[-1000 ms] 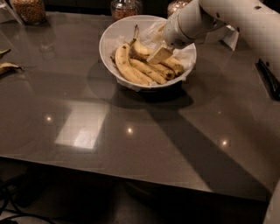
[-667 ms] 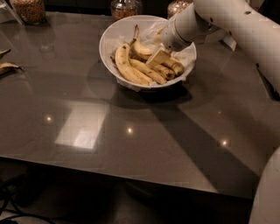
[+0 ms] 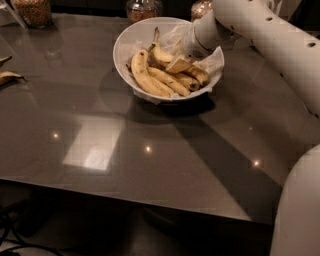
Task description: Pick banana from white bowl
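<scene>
The white bowl (image 3: 124,44) stands at the back middle of the dark table, with a crinkled white liner inside. The strongly curved yellow banana (image 3: 161,54) lies in it with its long brownish stem pointing up and away. A bunch of straighter bananas (image 3: 146,76) lies in front of it. My gripper (image 3: 179,65) reaches down into the bowl from the upper right. It sits right beside the curved banana and on top of the bunch's right end. My white arm hides the bowl's back right rim.
Three glass jars stand along the table's far edge, at the left (image 3: 32,11), middle (image 3: 142,9) and right (image 3: 200,9). Banana peel scraps (image 3: 7,75) lie at the left edge. The arm's lower part (image 3: 297,210) fills the bottom right corner. The table's front edge (image 3: 125,197) is near.
The gripper stays inside the bowl and has shifted only slightly to the left. The bananas have not visibly moved.
</scene>
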